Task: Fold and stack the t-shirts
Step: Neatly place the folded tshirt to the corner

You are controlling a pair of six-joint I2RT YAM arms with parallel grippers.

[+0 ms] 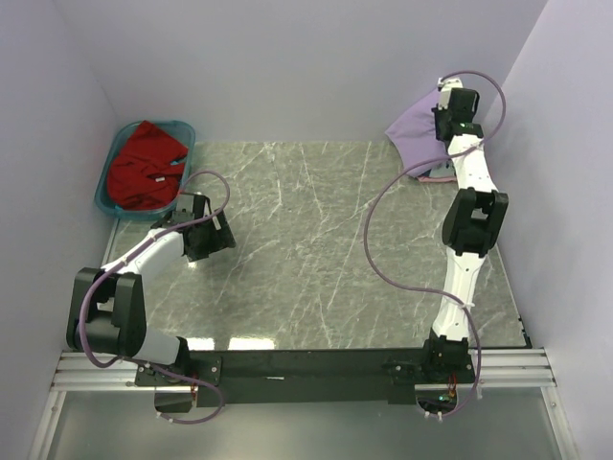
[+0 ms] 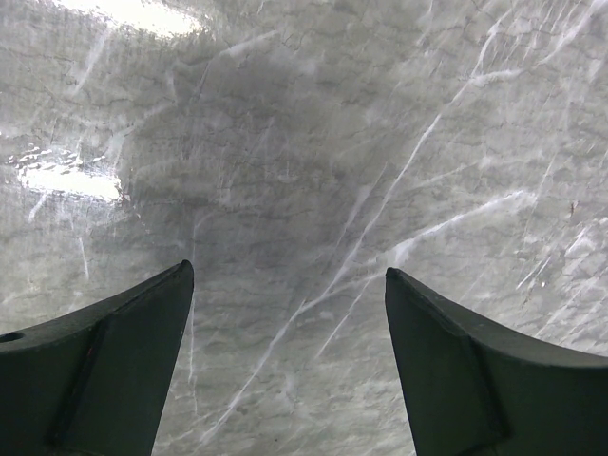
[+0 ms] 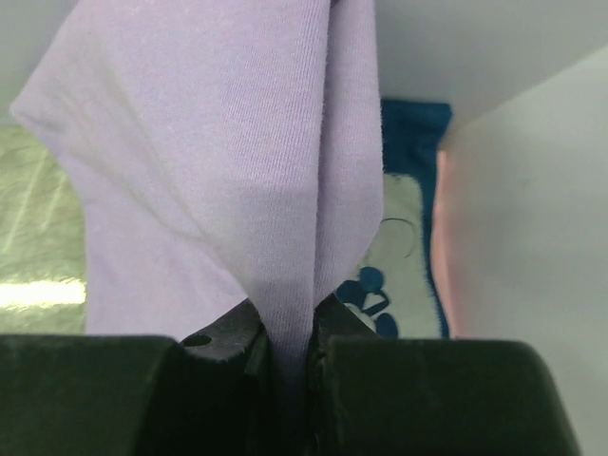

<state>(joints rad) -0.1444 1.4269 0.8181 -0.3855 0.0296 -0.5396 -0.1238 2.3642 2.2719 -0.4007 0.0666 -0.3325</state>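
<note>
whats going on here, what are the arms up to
The right gripper is shut on a lavender t-shirt at the far right corner of the table. The left gripper hangs open and empty over the marble. A red t-shirt lies bunched in the teal tub.

Right gripper [image 3: 285,344]: jaws closed tight on fold of lavender t-shirt [image 3: 218,161]. Cloth rises from pinch, fans wide toward top left, vertical crease right of centre. Behind it at right: blue t-shirt [image 3: 414,128] with white graphic, then pink t-shirt [image 3: 444,237] edge. Marble table [image 3: 33,218] visible left. Pale wall [image 3: 532,209] right.
</note>
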